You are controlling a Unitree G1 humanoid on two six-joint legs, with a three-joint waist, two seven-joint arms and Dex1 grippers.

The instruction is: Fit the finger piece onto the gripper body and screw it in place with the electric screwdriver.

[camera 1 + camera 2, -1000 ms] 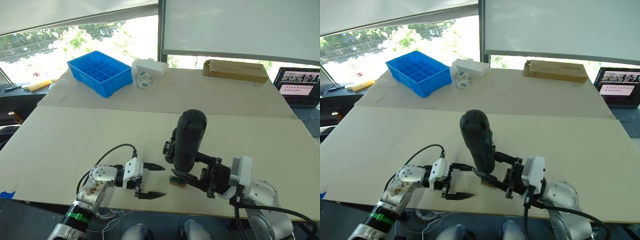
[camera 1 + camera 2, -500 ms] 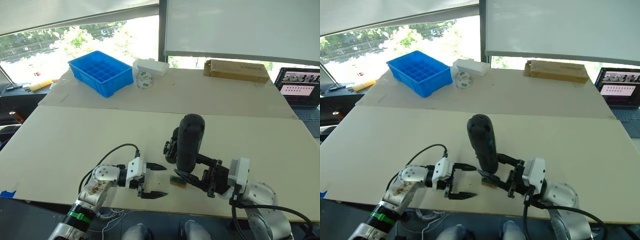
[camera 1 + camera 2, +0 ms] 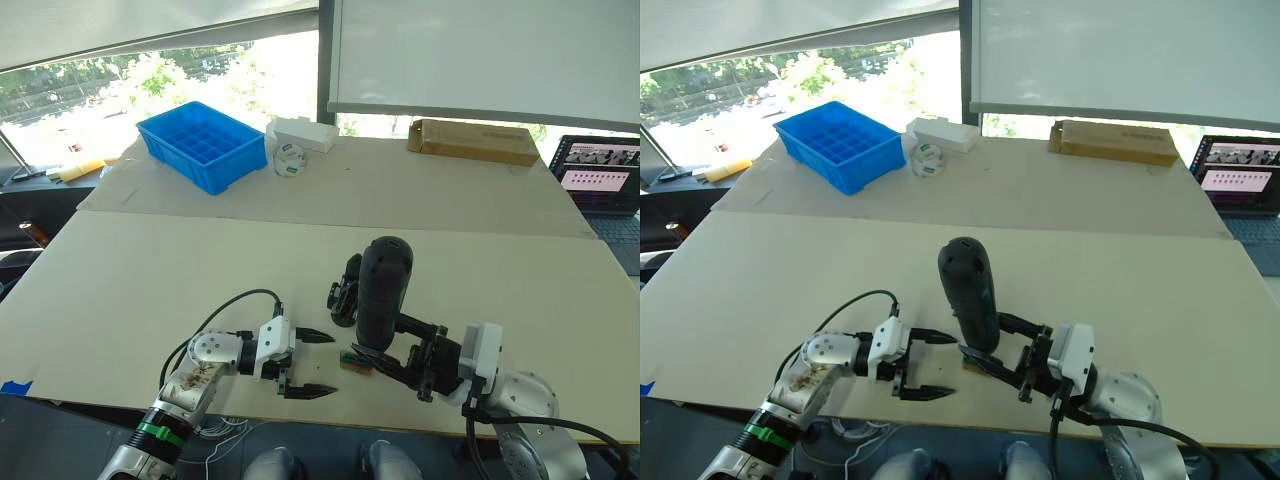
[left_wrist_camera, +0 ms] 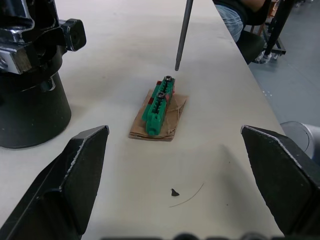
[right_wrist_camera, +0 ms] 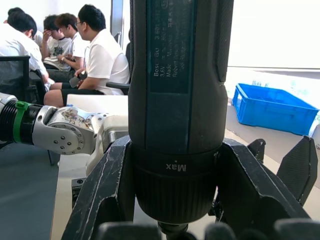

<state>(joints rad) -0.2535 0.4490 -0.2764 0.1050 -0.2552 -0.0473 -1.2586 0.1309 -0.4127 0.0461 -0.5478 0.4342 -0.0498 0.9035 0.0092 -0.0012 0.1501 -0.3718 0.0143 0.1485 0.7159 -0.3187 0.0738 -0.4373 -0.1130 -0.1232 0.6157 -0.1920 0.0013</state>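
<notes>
On the pale wooden table (image 3: 150,270), a blue plastic compartment tray (image 3: 200,145) sits far back on the left, well apart from the work.

Near the front edge the left end effector (image 3: 310,364) hangs with its two black fingers spread wide and nothing between them. It has edged slightly to the right over the last second and still points at the small tan-and-green rectangular block (image 4: 160,107), which lies flat on the table just beside it.

Next comes the black blocky gripper body with its round base (image 3: 345,292), standing upright just behind the block. In the left wrist view its base is near the block but apart from it. The small black finger piece cannot be made out separately.

Right of that, the right end effector (image 3: 385,352) is clamped around the lower barrel of the long black cylindrical electric screwdriver (image 3: 380,290). The tool stands nearly upright and has dropped a little lower than a second ago. Its thin metal bit (image 4: 182,35) now hangs close above the far end of the green block, not touching.

This suggests the step in hand is collecting a screw from the block, so fitting the finger piece appears not yet done.

A laptop (image 3: 600,175) sits at the far right.
</notes>
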